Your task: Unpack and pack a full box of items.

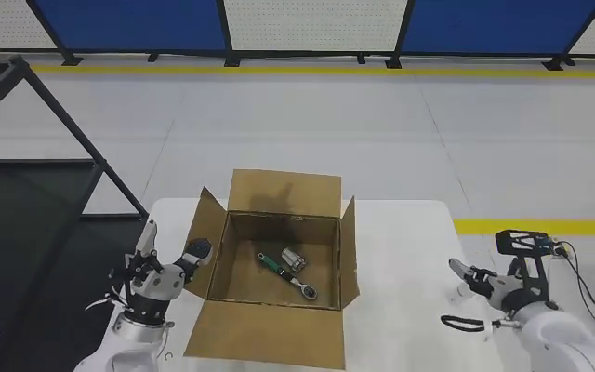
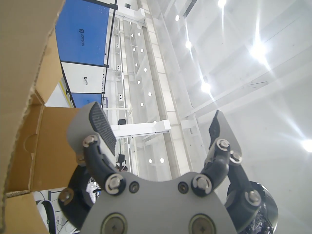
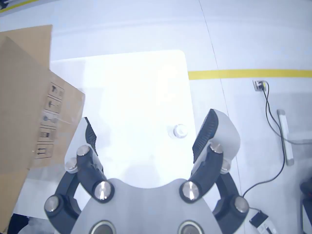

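Observation:
An open cardboard box (image 1: 275, 327) stands in the middle of the white table (image 1: 400, 242). Inside it lie a green-handled ratchet wrench (image 1: 286, 276) and a small silver socket (image 1: 295, 255). My left gripper (image 1: 167, 253) is beside the box's left flap, tilted upward, open and holding nothing. In the left wrist view the left gripper (image 2: 158, 113) faces the ceiling, with the box flap (image 2: 48, 132) beside it. My right gripper (image 1: 462, 272) is open near the table's right edge. A small white round object (image 3: 179, 130) lies on the table just ahead of the right gripper (image 3: 150, 122).
A dark round thing (image 1: 198, 248) by the box's left flap is part of my left gripper. The box's right side (image 3: 24, 86) is left of the right gripper. Bare table (image 3: 136, 86) lies between them. Cables and a power strip (image 3: 284, 135) are on the floor.

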Available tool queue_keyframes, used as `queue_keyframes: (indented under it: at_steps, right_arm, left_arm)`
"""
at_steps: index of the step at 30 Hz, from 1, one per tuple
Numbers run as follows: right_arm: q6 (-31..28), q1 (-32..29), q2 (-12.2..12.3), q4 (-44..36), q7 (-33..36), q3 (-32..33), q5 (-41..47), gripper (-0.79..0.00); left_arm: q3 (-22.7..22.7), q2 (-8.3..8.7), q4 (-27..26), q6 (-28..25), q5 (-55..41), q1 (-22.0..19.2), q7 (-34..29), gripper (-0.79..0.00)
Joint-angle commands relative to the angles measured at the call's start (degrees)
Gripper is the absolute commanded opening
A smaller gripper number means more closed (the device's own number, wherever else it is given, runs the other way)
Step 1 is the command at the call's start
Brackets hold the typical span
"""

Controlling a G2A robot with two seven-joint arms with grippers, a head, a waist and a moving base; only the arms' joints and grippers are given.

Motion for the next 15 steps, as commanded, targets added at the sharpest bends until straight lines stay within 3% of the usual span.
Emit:
queue_keyframes:
  at_steps: [1,7,15]
  right_arm:
    - [0.53,-2.49,0.09,1.36,-1.01,2.04,0.50,0.000]
    - [0.43,-5.66,0.37,9.19,-4.95,4.70,4.41,0.000]
    - [1.74,-2.11,1.09,19.11,-7.05,2.79,2.54,0.000]
  left_arm:
    - [0.32,0.01,0.01,0.17,0.29,-0.30,0.10,0.000]
    - [1.31,0.05,0.06,0.79,1.62,-0.89,0.38,0.000]
    - [1.41,0.15,-0.36,1.23,2.51,-1.12,0.81,0.000]
